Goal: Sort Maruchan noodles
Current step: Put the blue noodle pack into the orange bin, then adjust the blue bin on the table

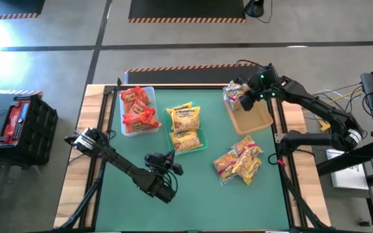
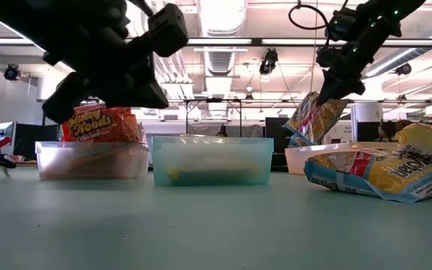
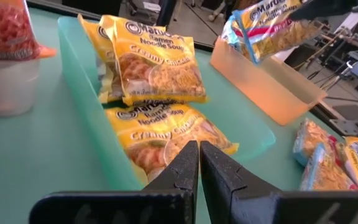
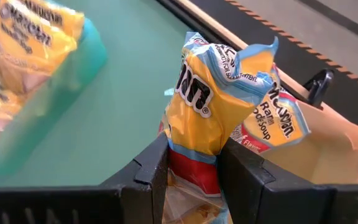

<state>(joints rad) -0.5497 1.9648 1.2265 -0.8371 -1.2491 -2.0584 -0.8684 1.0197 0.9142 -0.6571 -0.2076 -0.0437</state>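
The right gripper point(image 4: 194, 165) is closed on a yellow, pink-red and blue Maruchan packet point(image 4: 213, 109), which is pinched between the two fingers and held upright. In the high view this gripper point(image 1: 248, 96) is positioned at the far right of the table point(image 1: 193, 194), above the far end of the tan bin point(image 1: 254, 116). In the low view the held packet point(image 2: 317, 116) hangs clear above the bin rim, not yet resting inside it.

The left gripper point(image 3: 199, 163) is shown closed and empty, its fingers pressed together. It is parked near the front centre of the table point(image 1: 164, 175), facing the teal bin point(image 3: 89, 93).

Three yellow packets point(image 1: 184, 118) are lying in the teal bin at centre. Red-orange packets point(image 1: 138, 107) are stacked in the clear bin point(image 1: 149, 127) at far left. A loose pile of yellow and pink-red packets point(image 1: 238, 162) remains on the table, right of centre and near the tan bin.

The step in hand is judged to be placement of one pink-red packet into the tan bin. For the next move, the packet should be lowered inside the bin walls and the fingers opened. The pile on the table is then to be approached for the following pick. Crinkly film may cling to a finger on release.
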